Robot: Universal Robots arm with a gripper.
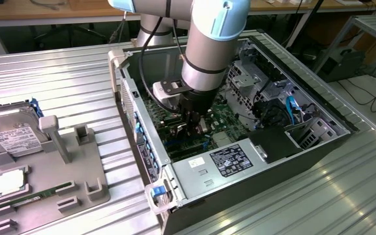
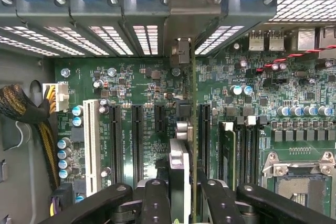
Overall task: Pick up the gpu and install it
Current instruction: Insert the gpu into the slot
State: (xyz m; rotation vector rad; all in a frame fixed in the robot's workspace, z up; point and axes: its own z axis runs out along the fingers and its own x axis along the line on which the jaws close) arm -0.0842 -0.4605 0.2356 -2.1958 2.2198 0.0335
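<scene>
In the wrist view the gpu [image 2: 182, 129] stands edge-on over the green motherboard [image 2: 131, 82], a thin green board with a silver end bracket [image 2: 181, 51] reaching the case's rear slot wall. My gripper [image 2: 181, 203] is shut on it, a black finger [image 2: 155, 203] pressing each side. The card lines up between two black expansion slots [image 2: 137, 135]; I cannot tell whether its edge sits in a slot. In the exterior view the gripper [image 1: 195, 128] is down inside the open computer case [image 1: 318, 105], holding the gpu [image 1: 201, 124] over the board's middle.
A grey power supply [image 1: 230, 161] fills the case's near end. Drive cages [image 1: 266, 83] line the exterior view's right. RAM sticks [image 2: 227, 150], a CPU socket [image 2: 299, 171] and a cable bundle [image 2: 26, 108] flank the card. A grey parts tray [image 1: 44, 181] holds a hard drive [image 1: 15, 139].
</scene>
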